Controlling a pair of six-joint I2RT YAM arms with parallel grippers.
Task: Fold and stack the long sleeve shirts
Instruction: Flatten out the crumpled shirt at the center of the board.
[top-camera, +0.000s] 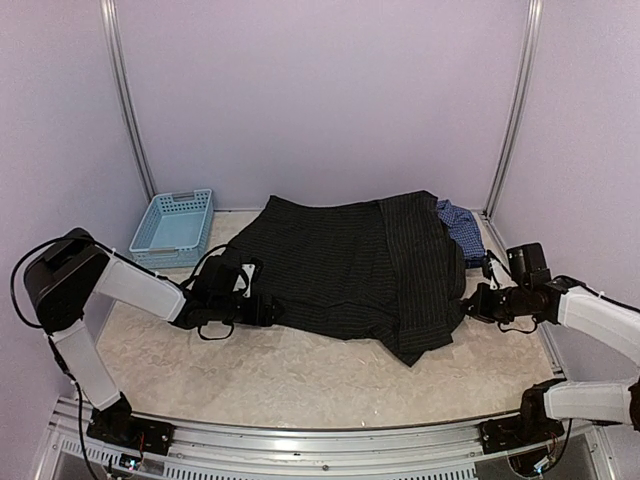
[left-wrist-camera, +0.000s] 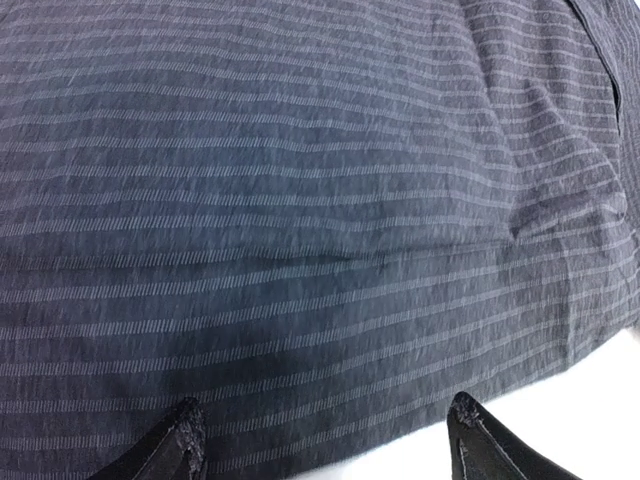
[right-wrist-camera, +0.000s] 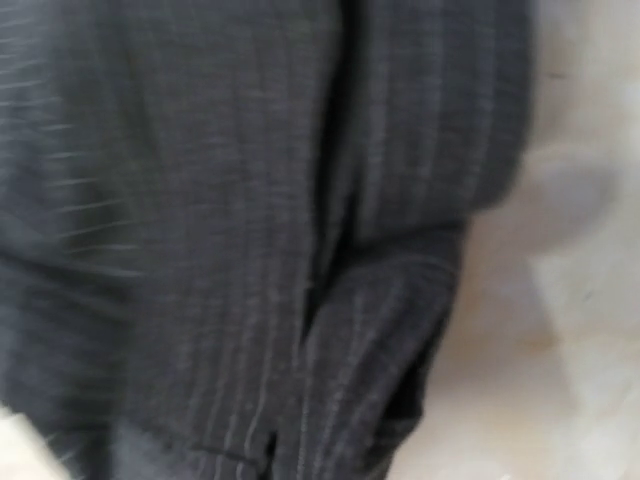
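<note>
Left tool (left-wrist-camera: 325, 435) at shirt (top-camera: 340, 270), basket (top-camera: 172, 222) nearby

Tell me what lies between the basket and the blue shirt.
The black shirt, spread on the table, fills the stretch up to the blue shirt. Only a strip beside the basket is bare. The top view shows it.

A light blue plastic basket (top-camera: 160, 252) sits on the beige table (top-camera: 300, 375), behind and left of the left gripper (top-camera: 268, 308), close to the lilac back wall (top-camera: 330, 90).
</note>
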